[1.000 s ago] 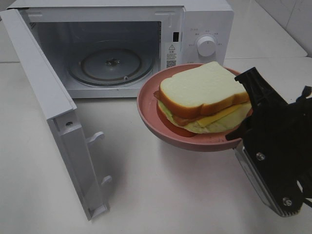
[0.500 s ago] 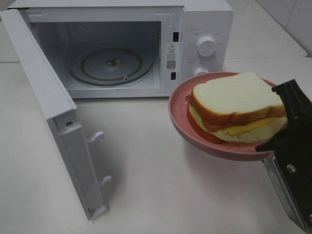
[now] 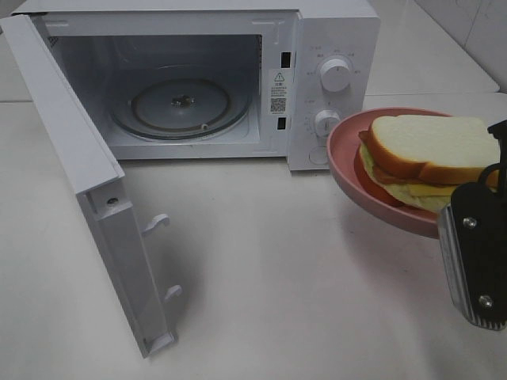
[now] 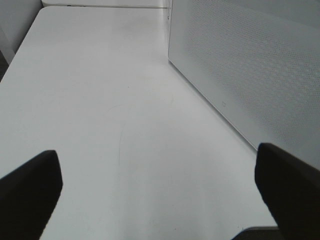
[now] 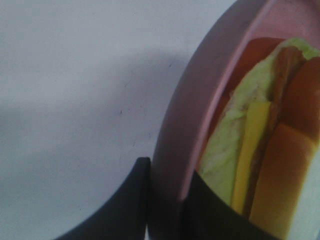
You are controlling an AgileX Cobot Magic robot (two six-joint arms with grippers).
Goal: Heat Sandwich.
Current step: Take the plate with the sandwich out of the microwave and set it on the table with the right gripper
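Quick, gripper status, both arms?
Left gripper: open, fingers wide apart, holding nothing.
Right gripper: closed on the rim of the pink plate carrying the sandwich.

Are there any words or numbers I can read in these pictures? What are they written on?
None can be read.
Sticker on the microwave, with a warning triangle and a square code: print too small.
Marks around the upper knob and lower knob: too small.
Sandwich, plate, table: no writing.
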